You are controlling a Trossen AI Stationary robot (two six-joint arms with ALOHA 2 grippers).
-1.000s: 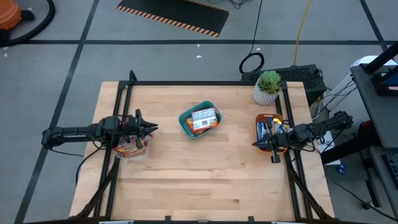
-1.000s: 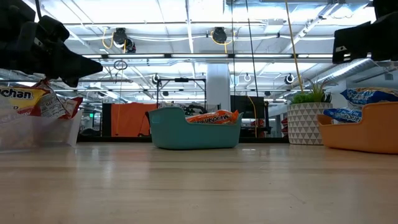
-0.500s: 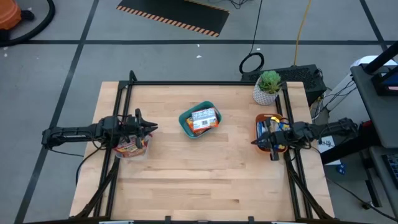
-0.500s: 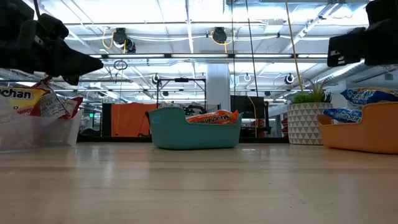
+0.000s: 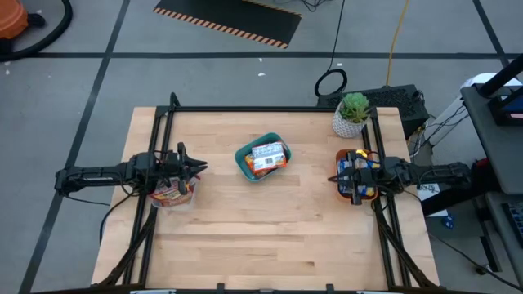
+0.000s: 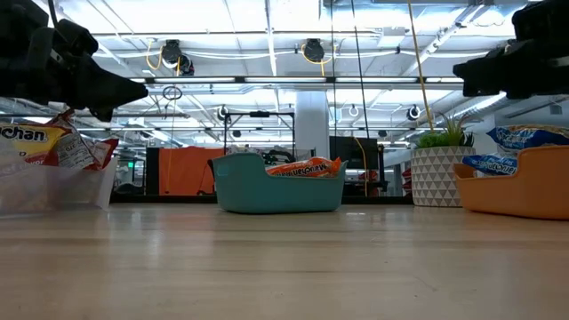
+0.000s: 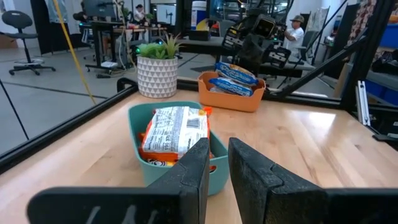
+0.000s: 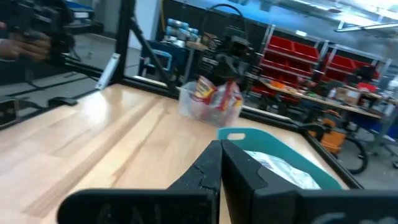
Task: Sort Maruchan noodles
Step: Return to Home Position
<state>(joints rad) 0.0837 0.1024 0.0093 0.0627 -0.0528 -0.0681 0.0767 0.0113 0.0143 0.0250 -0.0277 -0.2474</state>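
Maruchan noodles lie sorted in three containers. Orange and white packets (image 5: 265, 155) fill the teal bin (image 5: 241, 163) mid-table. Blue packets (image 6: 524, 138) lie in the orange tray (image 6: 516, 191) at the right. Red packets (image 6: 53, 147) sit in a clear bin (image 5: 173, 194) at the left. My left gripper (image 5: 203, 168) hovers level above the clear bin, its fingers (image 7: 199, 168) a narrow gap apart with nothing between them. My right gripper (image 5: 332, 178) hovers level over the orange tray's inner edge, shut and empty (image 8: 221, 155).
A potted plant (image 5: 353, 114) stands at the far right corner, just beyond the orange tray. A black frame (image 5: 163, 122) runs along the table's far, left and right edges. Bare wood lies in front of the three containers.
My right arm has swung toward the table's far edge. Its gripper, which slanted toward the near edge, now points straight across at the left arm, over the orange tray. It stays shut. The left arm and all the packets have kept still.
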